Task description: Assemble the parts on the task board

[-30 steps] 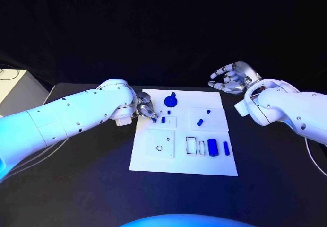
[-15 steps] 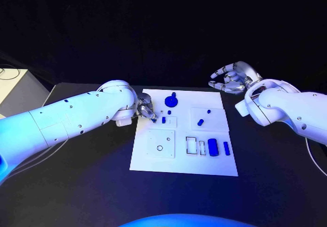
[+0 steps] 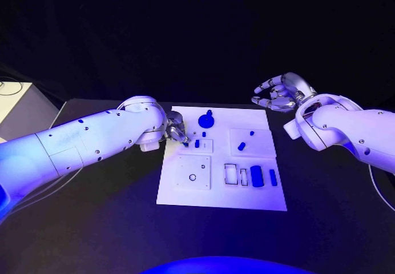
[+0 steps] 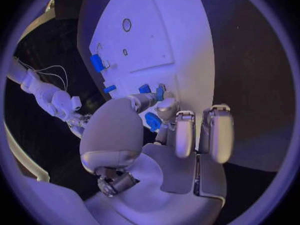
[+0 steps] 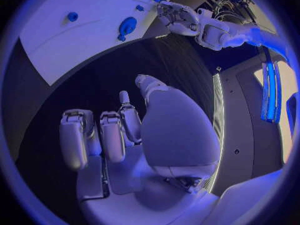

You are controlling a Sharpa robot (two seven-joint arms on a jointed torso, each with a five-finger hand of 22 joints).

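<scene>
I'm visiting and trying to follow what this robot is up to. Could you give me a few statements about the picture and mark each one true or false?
1. The left hand is at the left edge of the task board, pinching a small blue part. True.
2. The right hand rests on the board. False: it is off the board's far right corner, holding nothing.
3. A round blue part lies near the board's far edge. True.
4. The board is black on a white table. False: the board is white, the table black.
</scene>
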